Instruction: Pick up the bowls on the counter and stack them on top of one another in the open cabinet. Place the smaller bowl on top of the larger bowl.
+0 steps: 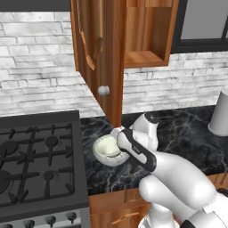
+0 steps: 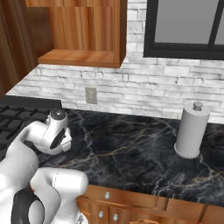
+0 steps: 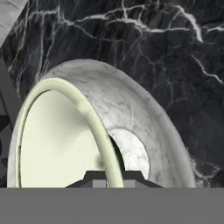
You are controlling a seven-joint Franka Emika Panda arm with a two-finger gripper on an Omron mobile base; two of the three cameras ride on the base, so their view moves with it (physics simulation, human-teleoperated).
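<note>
The cream bowl (image 1: 106, 145) sits nested inside the grey bowl (image 1: 109, 159), and both rest on the counter (image 1: 187, 133) just right of the stove (image 1: 38, 162), below the lower edge of the open cabinet door (image 1: 100, 53). Both bowls stand mouth up; being round, neither has a long axis to speak of. In the hand view the cream bowl (image 3: 61, 140) fills the left half, its rim (image 3: 94, 122) running down to the bottom between the two dark fingertips (image 3: 89, 177), with the grey bowl's (image 3: 140, 127) speckled inside wall showing to the right of it. The gripper (image 3: 107, 179) straddles that cream rim, one tip on each side; whether it is clamped on it or only standing around it I cannot tell. The cabinet (image 1: 147, 31) shelf (image 2: 81, 57) hangs above. A paper towel roll (image 2: 191, 130) stands far right on the counter (image 2: 131, 148)
</note>
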